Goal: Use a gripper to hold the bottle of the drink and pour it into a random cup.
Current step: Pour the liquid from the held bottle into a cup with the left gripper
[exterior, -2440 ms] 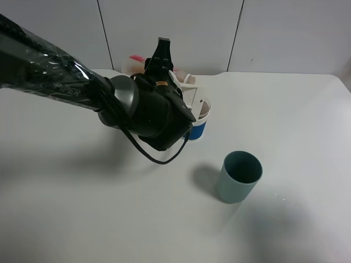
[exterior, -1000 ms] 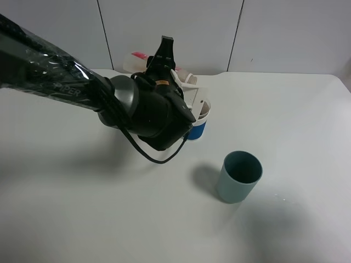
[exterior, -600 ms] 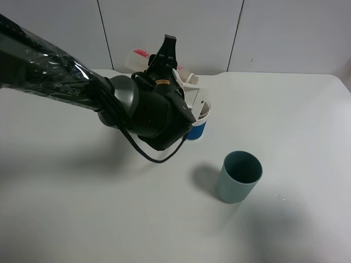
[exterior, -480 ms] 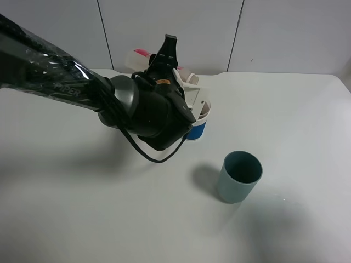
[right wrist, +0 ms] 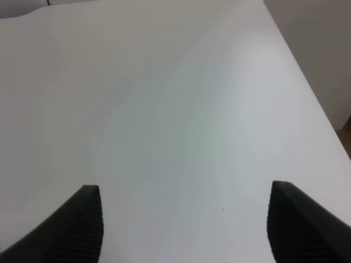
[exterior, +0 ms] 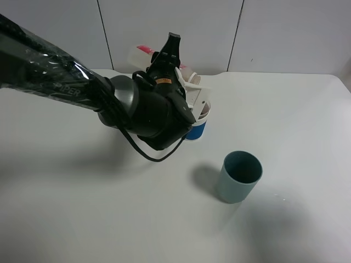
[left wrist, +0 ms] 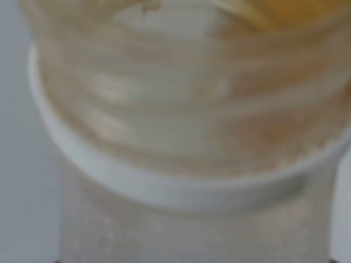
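Bottle (left wrist: 186,109), thin light plastic, probably dents if squeezed; left tool (exterior: 167,55) grips its neck, by the threads, near the cup (exterior: 198,129).

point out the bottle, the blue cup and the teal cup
bottle (left wrist: 186,109), left wrist view, on its threaded neck
blue cup (exterior: 197,130), exterior high view, on its blue band
teal cup (exterior: 237,185), exterior high view, on its outer wall
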Motion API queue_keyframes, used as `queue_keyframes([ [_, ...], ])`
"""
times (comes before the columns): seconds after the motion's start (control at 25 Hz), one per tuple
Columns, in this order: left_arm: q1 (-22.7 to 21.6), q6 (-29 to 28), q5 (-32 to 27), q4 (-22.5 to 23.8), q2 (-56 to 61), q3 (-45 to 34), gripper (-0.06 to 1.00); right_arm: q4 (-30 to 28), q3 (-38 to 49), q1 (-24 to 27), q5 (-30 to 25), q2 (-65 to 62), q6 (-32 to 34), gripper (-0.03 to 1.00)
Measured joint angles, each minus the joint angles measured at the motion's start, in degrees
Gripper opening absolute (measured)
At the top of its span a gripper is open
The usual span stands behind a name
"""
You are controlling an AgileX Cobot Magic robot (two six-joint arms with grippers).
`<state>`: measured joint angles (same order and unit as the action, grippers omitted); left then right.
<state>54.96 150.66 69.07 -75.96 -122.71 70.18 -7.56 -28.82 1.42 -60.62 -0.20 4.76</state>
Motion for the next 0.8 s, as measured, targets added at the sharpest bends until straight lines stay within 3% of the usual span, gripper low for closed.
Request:
queue_keyframes([
  [0.8,0.0,1.3,0.0,1.4,0.0,0.0,0.36,0.0,0.0,0.0,0.0,0.0,0.0,0.63],
])
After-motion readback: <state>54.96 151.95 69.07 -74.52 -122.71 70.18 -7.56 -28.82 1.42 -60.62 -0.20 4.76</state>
